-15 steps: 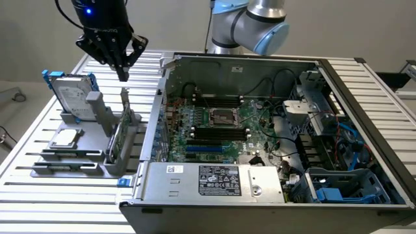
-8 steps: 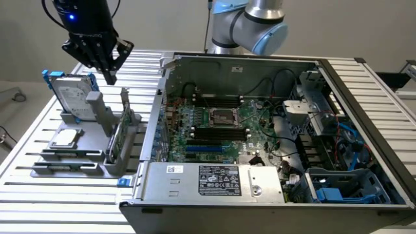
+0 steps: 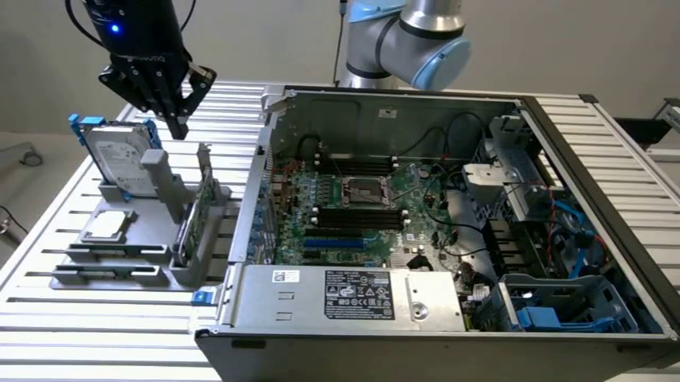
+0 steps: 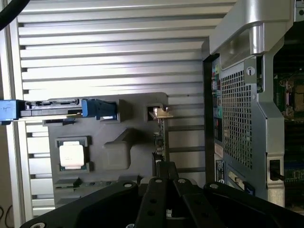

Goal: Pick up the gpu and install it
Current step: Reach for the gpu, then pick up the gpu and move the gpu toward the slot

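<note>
GPU point(image 3: 194, 208): stands on edge in the grey holder point(image 3: 117, 267), left of centre in the exterior view, beside the computer case point(image 3: 318, 298).
Long axis: runs up and down the frame, along the case wall.
Gripper point(image 3: 177, 127): fingers together, empty, above the card toward the upper left, well apart.
Wrist view: GPU point(image 4: 160, 137) edge-on, in line with the gripper point(image 4: 164, 167).
Exterior view: shows the height gap.

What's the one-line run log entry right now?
end effector: shut, holding nothing, above gpu | gpu: on edge in gray holder, not gripped | computer case: open
</note>
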